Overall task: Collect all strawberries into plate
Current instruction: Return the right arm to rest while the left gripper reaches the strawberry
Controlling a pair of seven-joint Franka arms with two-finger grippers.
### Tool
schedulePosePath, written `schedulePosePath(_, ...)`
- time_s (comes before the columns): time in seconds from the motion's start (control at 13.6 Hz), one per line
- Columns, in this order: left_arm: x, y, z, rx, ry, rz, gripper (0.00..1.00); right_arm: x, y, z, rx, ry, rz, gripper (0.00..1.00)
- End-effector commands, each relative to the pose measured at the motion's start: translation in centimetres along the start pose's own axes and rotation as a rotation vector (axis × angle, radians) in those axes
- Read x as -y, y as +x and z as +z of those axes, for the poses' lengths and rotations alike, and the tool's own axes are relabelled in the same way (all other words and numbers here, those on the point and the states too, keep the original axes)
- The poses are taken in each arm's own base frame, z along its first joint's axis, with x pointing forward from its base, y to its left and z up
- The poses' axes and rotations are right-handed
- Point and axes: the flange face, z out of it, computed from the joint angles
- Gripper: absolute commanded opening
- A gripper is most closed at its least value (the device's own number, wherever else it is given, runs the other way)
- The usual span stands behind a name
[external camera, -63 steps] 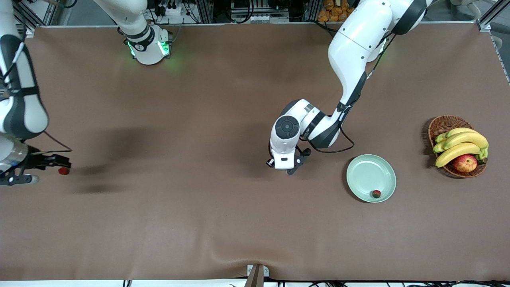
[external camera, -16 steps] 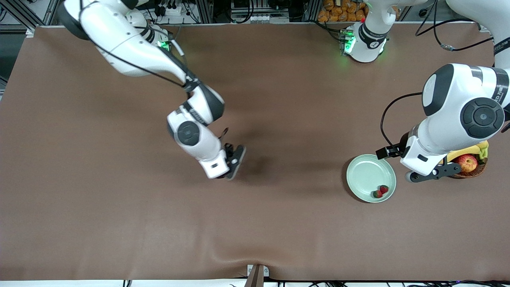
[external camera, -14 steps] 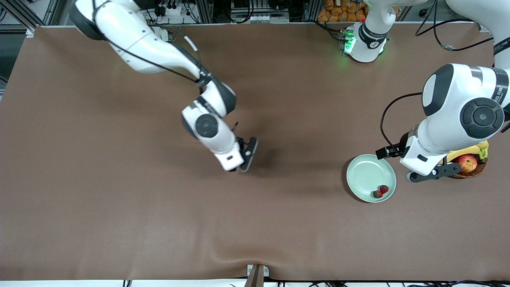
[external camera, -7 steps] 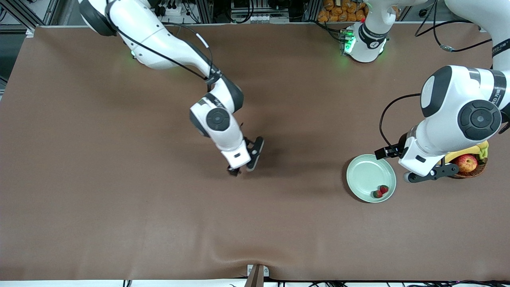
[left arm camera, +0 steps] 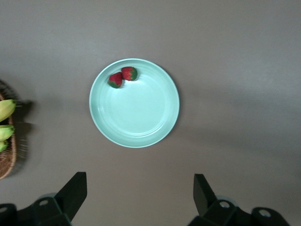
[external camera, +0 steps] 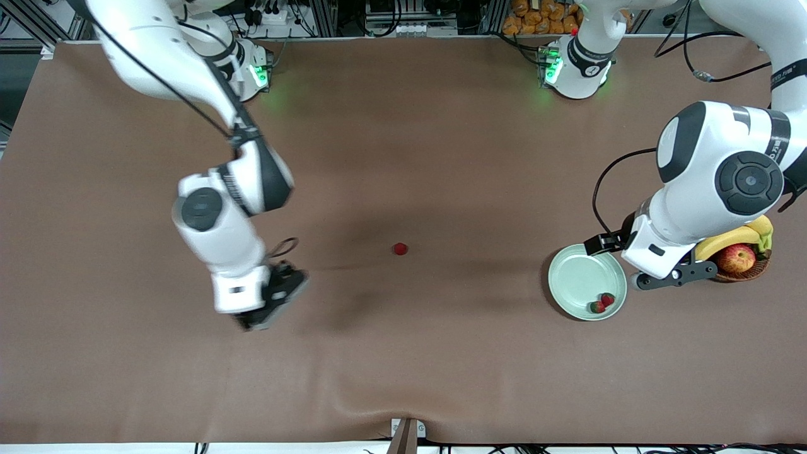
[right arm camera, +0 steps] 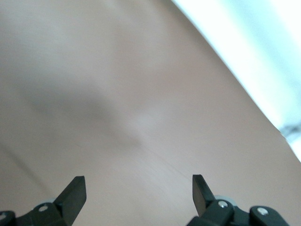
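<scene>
Front view: two strawberries (external camera: 603, 303) lie touching inside the plate (external camera: 577, 277), at about five o'clock on its face, close to the rim. The third strawberry (external camera: 400, 249) sits alone on bare surface (external camera: 403, 366) near the middle, well apart from the plate toward the right arm's end. That spot looks like a hand-over point, somewhere both arms can plausibly reach. The right pincer (external camera: 271, 301) is over bare surface at about eight o'clock from the lone berry, empty. The left pincer (external camera: 652, 268) hangs just off the plate's rim at about three o'clock, between the plate and the basket (external camera: 706, 198) of bananas (external camera: 731, 227) with an apple (external camera: 736, 258); this arm waits. The stretch between berry and plate is bare, so a carry there meets nothing. The basket crowds only the plate's three-o'clock edge.

Left wrist view: the plate (left arm camera: 134, 141) lies whole in view, with the two strawberries (left arm camera: 122, 77) at about eleven o'clock of its face. The left pincer (left arm camera: 140, 200) stands wide apart with nothing between its fingers. Most of the plate's floor is free for a third berry. The basket (left arm camera: 6, 162) edges in at nine o'clock.

Right wrist view: the right pincer (right arm camera: 139, 197) is spread wide and holds nothing, with only brown surface (right arm camera: 94, 94) below and its pale edge at about two o'clock.
</scene>
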Motion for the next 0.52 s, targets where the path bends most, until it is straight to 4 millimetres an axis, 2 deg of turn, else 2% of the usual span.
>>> schedulePosePath(0.0, -0.9, -0.1, -0.4, -0.008, -0.033, 0.023, 1.00, -4.0, -7.4, -4.8, 0.035, -0.012, 0.149, 1.00)
schedulePosePath(0.15, -1.1, -0.1, -0.5, -0.011, -0.035, 0.020, 1.00, -7.3, -11.8, -8.6, 0.079, -0.024, 0.236, 1.00)
schedulePosePath(0.3, -1.3, 0.1, -0.8, -0.034, -0.048, 0.022, 1.00, -8.6, -14.1, -12.1, 0.127, -0.017, 0.359, 1.00)
schedulePosePath(0.44, -1.8, 0.0, -0.7, -0.041, -0.052, 0.028, 1.00, -8.8, -15.6, -15.5, 0.157, -0.014, 0.458, 1.00)
